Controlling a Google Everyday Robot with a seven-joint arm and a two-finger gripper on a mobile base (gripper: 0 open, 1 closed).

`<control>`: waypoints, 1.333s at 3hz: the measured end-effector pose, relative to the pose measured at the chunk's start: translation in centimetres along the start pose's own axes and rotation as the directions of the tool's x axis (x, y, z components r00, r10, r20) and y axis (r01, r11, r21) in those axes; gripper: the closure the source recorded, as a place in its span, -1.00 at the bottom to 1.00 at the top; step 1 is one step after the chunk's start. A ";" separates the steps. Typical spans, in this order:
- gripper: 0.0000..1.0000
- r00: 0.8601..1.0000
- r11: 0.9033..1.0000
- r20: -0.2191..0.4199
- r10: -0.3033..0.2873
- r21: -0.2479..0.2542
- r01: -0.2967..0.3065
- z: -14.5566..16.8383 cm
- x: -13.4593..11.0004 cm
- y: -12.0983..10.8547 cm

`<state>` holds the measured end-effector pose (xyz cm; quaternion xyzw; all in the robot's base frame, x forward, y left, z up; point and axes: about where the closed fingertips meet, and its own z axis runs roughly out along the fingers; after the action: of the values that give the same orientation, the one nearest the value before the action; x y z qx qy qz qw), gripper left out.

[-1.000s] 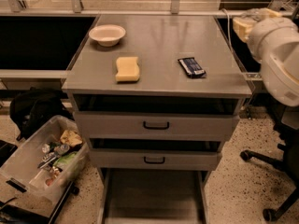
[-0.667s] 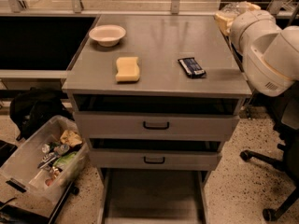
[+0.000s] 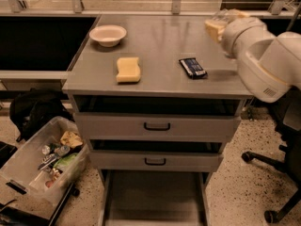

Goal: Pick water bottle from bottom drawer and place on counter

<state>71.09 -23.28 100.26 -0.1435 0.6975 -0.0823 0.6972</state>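
Fingers [image 3: 214, 30] pale tan, closed about the small clear crinkled plastic water bottle [image 3: 226, 15]; only its glinting top shows above them, so the hold is my reading, not a clean sight

My gripper [image 3: 217, 26] hangs over the right rear corner of the smooth grey counter [image 3: 155, 46], bottle aloft, not touching the top

Step in hand, as I judge it: the placing. Next move calls for lowering onto bare counter, upright, well apart from the dark blue snack packet [image 3: 193, 67] lying nearer the front, then letting go

Containers:
- bottom drawer [image 3: 155, 197], pulled out; plain grey floor, nothing on the part in view
- two black-handled drawers [image 3: 157, 126] above it, contents hidden
- shallow pale bowl [image 3: 107, 34], left rear of counter, looks empty
- clear plastic bin [image 3: 26, 166] on the floor at left, holding mixed wrappers and small packets

Yellow sponge [image 3: 128, 69] lies between bowl and packet
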 end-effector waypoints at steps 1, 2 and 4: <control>1.00 1.000 0.982 -0.010 0.008 -0.190 -0.010 -0.6 1.3 7.2; 1.00 0.998 0.951 -0.028 0.050 -0.303 -0.056 -1.4 2.2 11.5; 0.16 0.998 0.950 -0.028 0.048 -0.308 -0.054 -1.4 2.3 11.4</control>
<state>68.80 -13.35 94.52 -0.2315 0.7125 0.0442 0.6610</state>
